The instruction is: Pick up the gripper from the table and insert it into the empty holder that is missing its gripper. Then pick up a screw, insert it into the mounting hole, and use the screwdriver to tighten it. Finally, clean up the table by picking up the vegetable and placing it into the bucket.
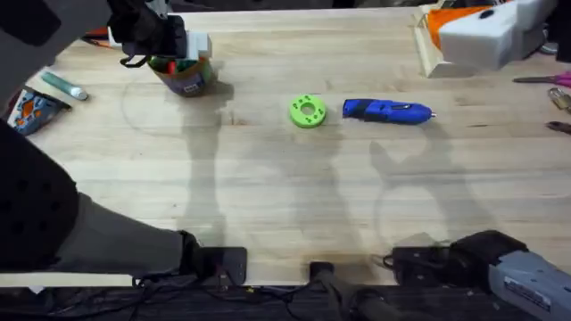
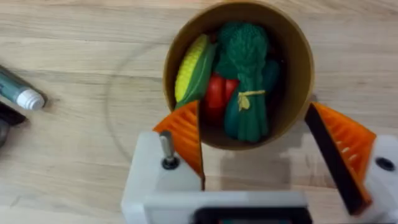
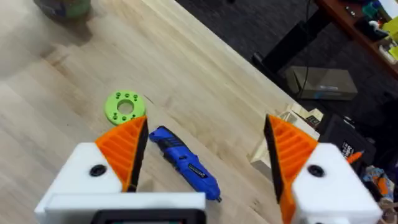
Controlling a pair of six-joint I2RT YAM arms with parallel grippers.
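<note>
The dark-green vegetable (image 2: pixel 249 87), leafy and tied with a yellow band, lies inside the round yellow bucket (image 2: pixel 298 56) beside a toy corn and a red piece. My left gripper (image 2: pixel 252 115) hangs open just above the bucket's rim, its orange fingers apart and holding nothing. One finger's white mount carries a screw (image 2: pixel 166 149) standing up. From overhead the bucket (image 1: pixel 189 78) sits at the far left under the left gripper (image 1: pixel 174 45). The blue screwdriver (image 1: pixel 386 111) (image 3: pixel 185 163) lies mid-table. My right gripper (image 3: pixel 205 124) (image 1: pixel 464 22) is raised at the far right, open. The loose gripper and the holder are out of view.
A round green disc (image 1: pixel 308 111) (image 3: pixel 125 106) lies just left of the screwdriver. A pale wooden box (image 1: pixel 428 45) stands at the far right. A tube (image 1: pixel 64 85) and a packet (image 1: pixel 31 109) lie at the left edge, with hand tools (image 1: pixel 551 82) at the right edge.
</note>
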